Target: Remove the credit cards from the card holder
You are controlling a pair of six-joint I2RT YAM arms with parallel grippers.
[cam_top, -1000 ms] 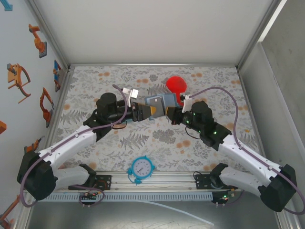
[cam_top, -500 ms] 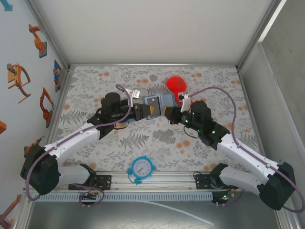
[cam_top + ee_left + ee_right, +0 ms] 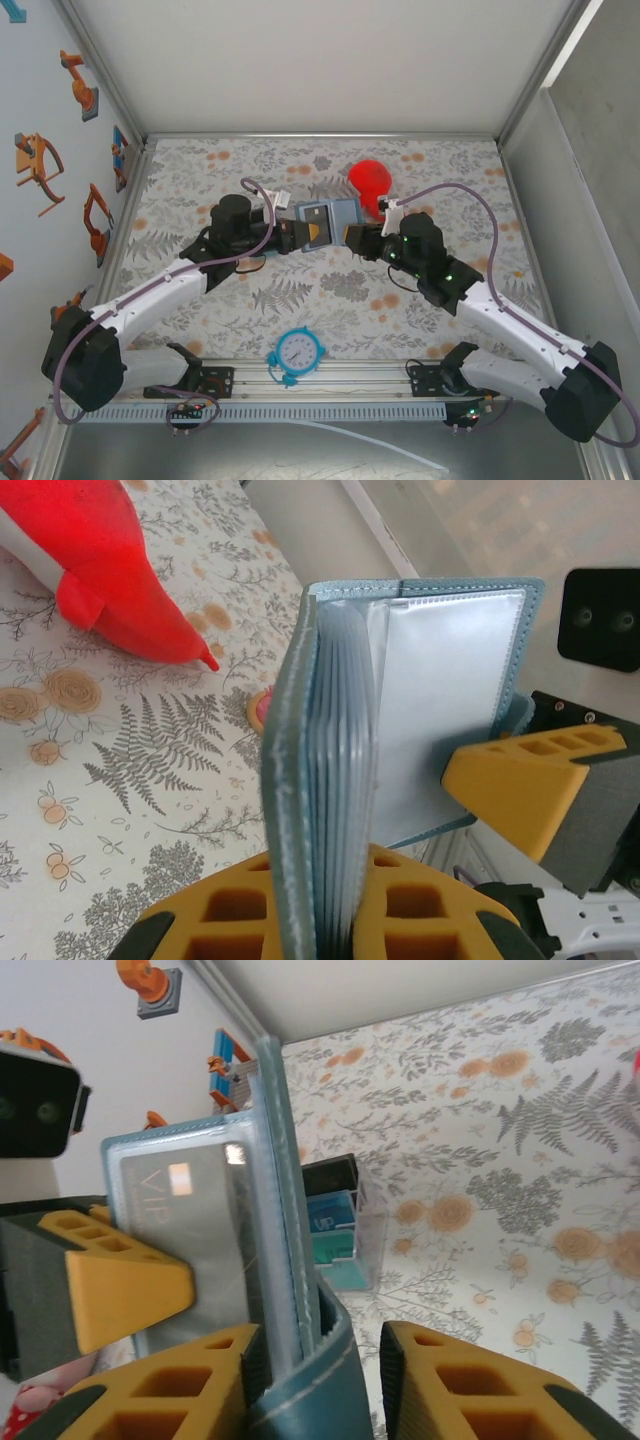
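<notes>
Card holder [image 3: 328, 214], top view: up off the flowered table [image 3: 180, 185], spanned between the two arms near the table's middle, just in front of a red soft toy [image 3: 370, 180]. Left gripper [image 3: 304, 235] at its left end, right gripper [image 3: 353, 237] at its right end. Blue clock [image 3: 298, 350] well apart, at the near edge.

Left wrist view: card holder upright, opened like a book. Outer cover and a stack of clear sleeves [image 3: 340, 740] pinched between the left fingers [image 3: 420, 910]; jaws narrow, closed on that half. Other flap swung out toward the right gripper, with one yellow finger [image 3: 520, 780] of it at the flap's lower corner; touching or just beside, cannot tell which.

Right wrist view: edge of the cover standing between the right jaws, against one finger [image 3: 190, 1390], with a visible gap to the other. Jaws partly apart, not clamping. Credit card [image 3: 180, 1210] marked VIP behind a clear sleeve. Black-and-teal item [image 3: 335, 1230] on the table beyond.

Step, as judged: card holder opened and steadied in the air, no credit card out yet. Next move calls for a firm left hold, right fingers off the cover and onto a card's exposed edge, then a straight pull out of the sleeve's open side; which side that is, cannot tell. Likely snag: pinching sleeve and card together.
</notes>
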